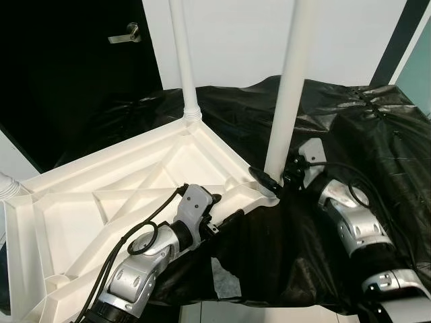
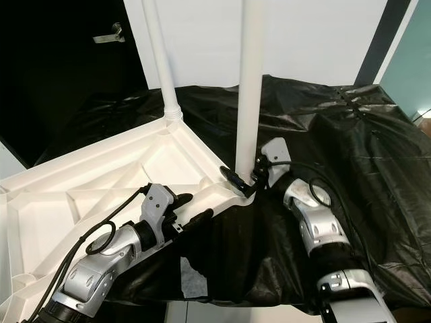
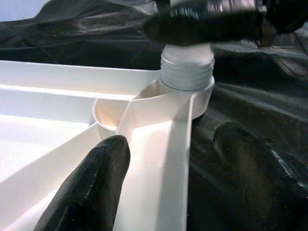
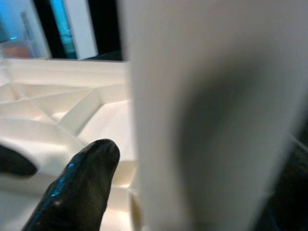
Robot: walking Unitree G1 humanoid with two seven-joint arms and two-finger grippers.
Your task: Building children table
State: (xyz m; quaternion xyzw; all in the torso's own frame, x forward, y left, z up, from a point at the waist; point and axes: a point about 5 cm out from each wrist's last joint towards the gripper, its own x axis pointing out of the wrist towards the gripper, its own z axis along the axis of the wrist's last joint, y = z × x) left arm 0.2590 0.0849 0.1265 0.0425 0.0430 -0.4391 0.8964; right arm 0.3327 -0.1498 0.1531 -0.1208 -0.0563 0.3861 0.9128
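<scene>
The white tabletop [image 1: 101, 202] lies upside down on a black plastic sheet. One white leg [image 1: 180, 60] stands in the far corner socket. A second white leg [image 1: 289, 87] stands upright at the near right corner, threaded end over its socket [image 3: 185, 72]. My right gripper [image 1: 277, 176] is shut on this leg near its base, one finger [image 4: 82, 187] beside the leg's blurred white side. My left gripper [image 1: 225, 210] is open around the tabletop's rim just short of that corner, one finger [image 3: 91, 187] inside the rim and the other outside it.
The black sheet [image 1: 377, 134] covers the work surface to the right and behind. A third leg's stub [image 1: 7, 185] shows at the left edge. A dark door with a lever handle [image 1: 126, 33] and a white wall stand behind.
</scene>
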